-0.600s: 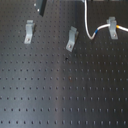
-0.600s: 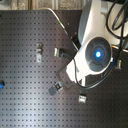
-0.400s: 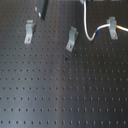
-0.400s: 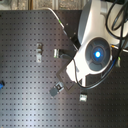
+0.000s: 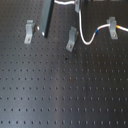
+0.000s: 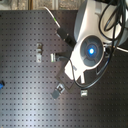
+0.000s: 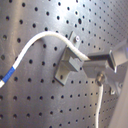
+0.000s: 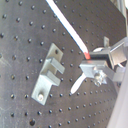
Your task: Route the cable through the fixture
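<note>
Cable (image 5: 86,35), white and slack, hangs from the gripper (image 5: 78,6) at the top edge of the first exterior view, sags into a loop and climbs to the clip (image 5: 113,27) on the first exterior view's right, where its blue and yellow bands sit. In the first wrist view the jaws are clenched on the cable (image 7: 47,37), holding a free stretch so it can be steered. The fixture (image 5: 72,39), a short leaning clip on the perforated worktop (image 5: 65,95), stands just beside the loop with its notch empty, so routing is not yet done. A third clip (image 5: 30,31) stands well apart.
</note>
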Controlling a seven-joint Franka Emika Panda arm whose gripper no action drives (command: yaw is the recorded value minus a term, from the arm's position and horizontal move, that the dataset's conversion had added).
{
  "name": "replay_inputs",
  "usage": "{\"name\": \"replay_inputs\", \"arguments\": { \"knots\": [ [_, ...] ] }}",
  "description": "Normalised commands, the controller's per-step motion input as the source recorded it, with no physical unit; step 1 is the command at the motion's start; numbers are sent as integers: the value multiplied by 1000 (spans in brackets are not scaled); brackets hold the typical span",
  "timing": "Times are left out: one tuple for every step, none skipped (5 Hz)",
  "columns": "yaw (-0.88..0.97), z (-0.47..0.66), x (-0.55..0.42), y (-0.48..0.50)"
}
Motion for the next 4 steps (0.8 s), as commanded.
{"name": "replay_inputs", "arguments": {
  "knots": [
    [-543, 422, -457, 153],
    [-485, 303, -403, 196],
    [0, 22, -30, 160],
    [0, 586, -283, 149]
  ]
}}
